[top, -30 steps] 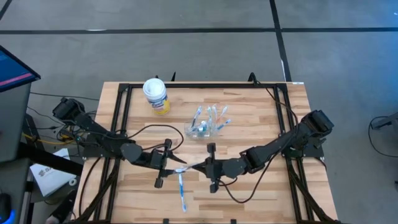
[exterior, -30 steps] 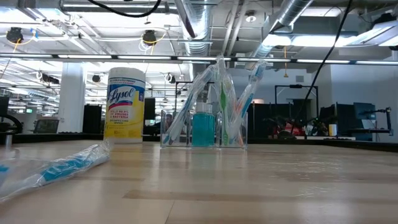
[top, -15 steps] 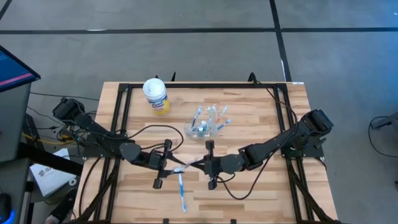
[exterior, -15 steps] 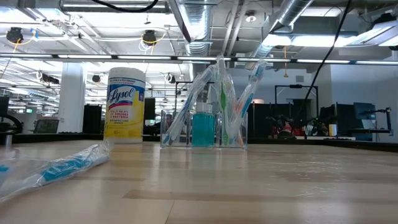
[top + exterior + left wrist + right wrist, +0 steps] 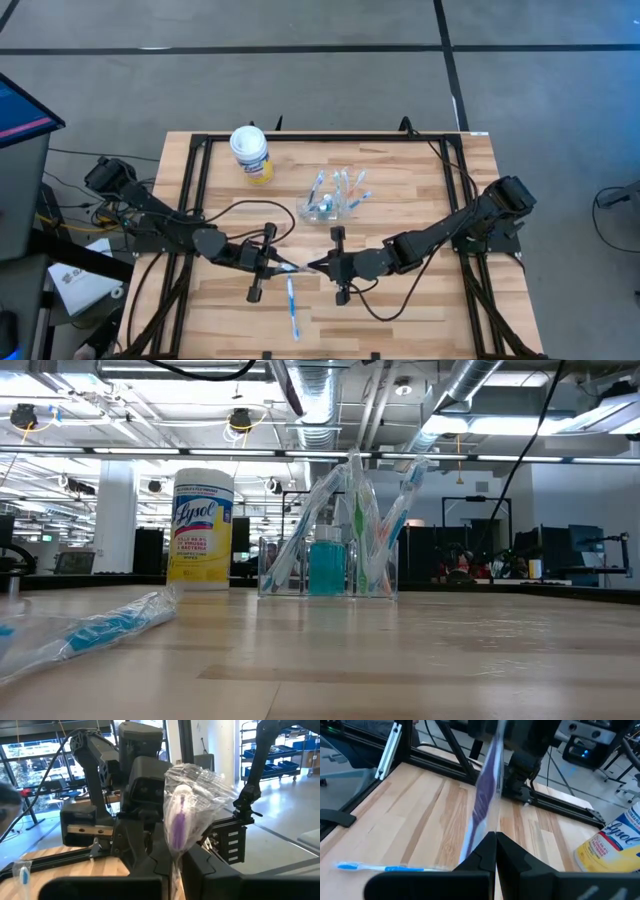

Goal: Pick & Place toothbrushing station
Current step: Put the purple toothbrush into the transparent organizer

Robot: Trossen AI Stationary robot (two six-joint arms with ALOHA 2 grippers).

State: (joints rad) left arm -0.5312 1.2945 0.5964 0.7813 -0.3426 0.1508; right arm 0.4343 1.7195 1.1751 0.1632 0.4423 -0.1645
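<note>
Overhead, left claw (image 5: pixel 282 266) and right claw (image 5: pixel 316 266) are both pinching one wrapped toothbrush (image 5: pixel 298 267) at lower center; wrist views are revealing its purple handle (image 5: pixel 178 827).

Crinkly clear plastic wrapper (image 5: pixel 197 795); smooth pale wooden table (image 5: pixel 400 190); matt black frame (image 5: pixel 195 190).

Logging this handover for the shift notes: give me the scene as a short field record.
left gripper: shut on wrapped purple toothbrush
right gripper: shut on the same toothbrush's other end
clear holder: mid-table, holds several toothbrushes
loose wrapped toothbrush: flat on table, below the grippers in the high view
wipes tub: upright, left of the holder in the high view
</note>
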